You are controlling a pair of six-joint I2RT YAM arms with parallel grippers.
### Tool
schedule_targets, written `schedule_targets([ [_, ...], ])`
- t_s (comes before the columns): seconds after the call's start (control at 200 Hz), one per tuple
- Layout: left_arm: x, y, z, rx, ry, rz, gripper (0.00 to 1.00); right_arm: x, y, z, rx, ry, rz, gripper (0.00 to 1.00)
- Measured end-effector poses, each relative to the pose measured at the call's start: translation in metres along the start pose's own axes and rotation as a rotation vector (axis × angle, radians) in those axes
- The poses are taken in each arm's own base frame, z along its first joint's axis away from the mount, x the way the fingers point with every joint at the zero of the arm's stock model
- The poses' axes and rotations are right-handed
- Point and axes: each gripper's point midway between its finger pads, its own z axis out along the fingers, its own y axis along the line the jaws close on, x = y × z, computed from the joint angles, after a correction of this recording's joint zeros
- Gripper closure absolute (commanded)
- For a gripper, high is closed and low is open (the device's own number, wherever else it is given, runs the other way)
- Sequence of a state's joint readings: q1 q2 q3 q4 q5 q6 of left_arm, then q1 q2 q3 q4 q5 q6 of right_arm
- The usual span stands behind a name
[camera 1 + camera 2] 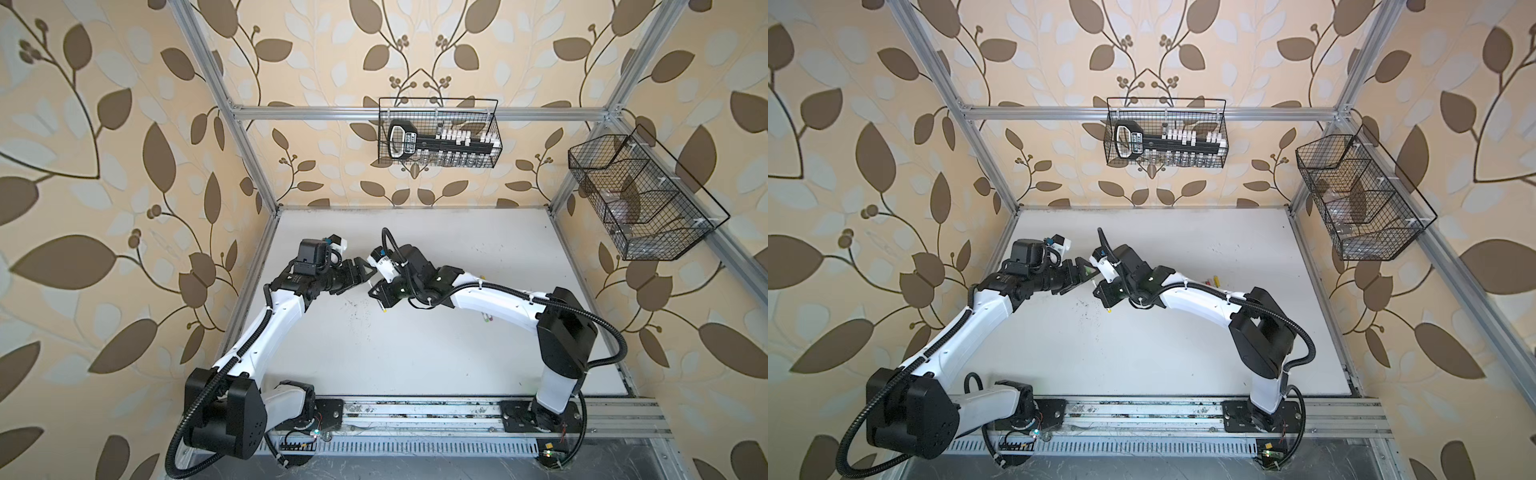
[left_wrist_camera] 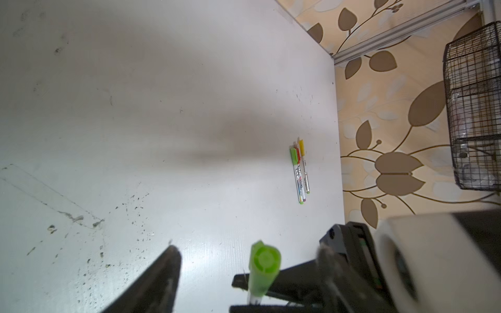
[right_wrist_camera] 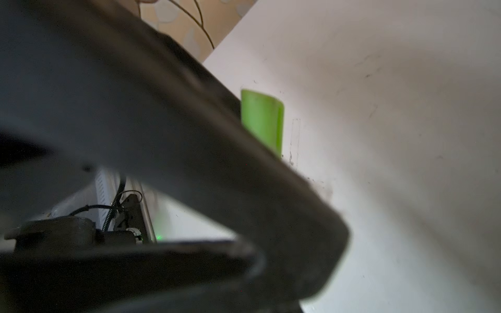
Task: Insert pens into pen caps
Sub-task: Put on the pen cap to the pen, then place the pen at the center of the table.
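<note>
While my right pincer [image 1: 379,296] clenches the barrel of the green-capped pen [image 2: 264,267], my left pincer [image 2: 246,248] stands released, jaws wide either side of its cap, not touching. Three capped pens [image 2: 301,173] lie together on the surface [image 2: 189,108]; the right wrist view is mostly a dark blur.

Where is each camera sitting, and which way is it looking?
Top views: high above the robot's base side, looking down at the table, the back wire basket, the left arm and right arm.
Left wrist: on the left arm, looking out through the open left gripper, across the table toward three capped pens.
Right wrist: on the right arm, looking past its own blurred fingers at the table.
Shared: both wrist views show the green cap on the pen held by the shut right gripper.
</note>
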State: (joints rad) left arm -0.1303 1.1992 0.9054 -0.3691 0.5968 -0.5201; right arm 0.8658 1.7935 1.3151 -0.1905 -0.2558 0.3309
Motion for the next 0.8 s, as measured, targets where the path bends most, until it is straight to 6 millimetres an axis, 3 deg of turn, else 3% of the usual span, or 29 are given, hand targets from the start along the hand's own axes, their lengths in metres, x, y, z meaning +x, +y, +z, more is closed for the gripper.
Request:
schedule_targets([
  [0.175, -0.013, 0.010, -0.006, -0.015, -0.042, -0.053, 0.01, 0.071, -0.048, -0.018, 0.104, 0.118, 0.091, 1.00],
  [0.275, -0.014, 0.011, -0.007, -0.017, -0.048, -0.056, 0.01, 0.097, -0.082, -0.034, 0.203, 0.166, 0.157, 1.00],
  [0.555, -0.012, 0.019, -0.007, -0.055, -0.045, -0.055, 0.01, 0.128, -0.188, -0.090, 0.583, 0.271, 0.280, 1.00],
  [0.8, -0.011, 0.034, -0.010, -0.145, -0.053, -0.048, 0.01, 0.151, -0.240, -0.127, 0.807, 0.376, 0.295, 0.92],
])
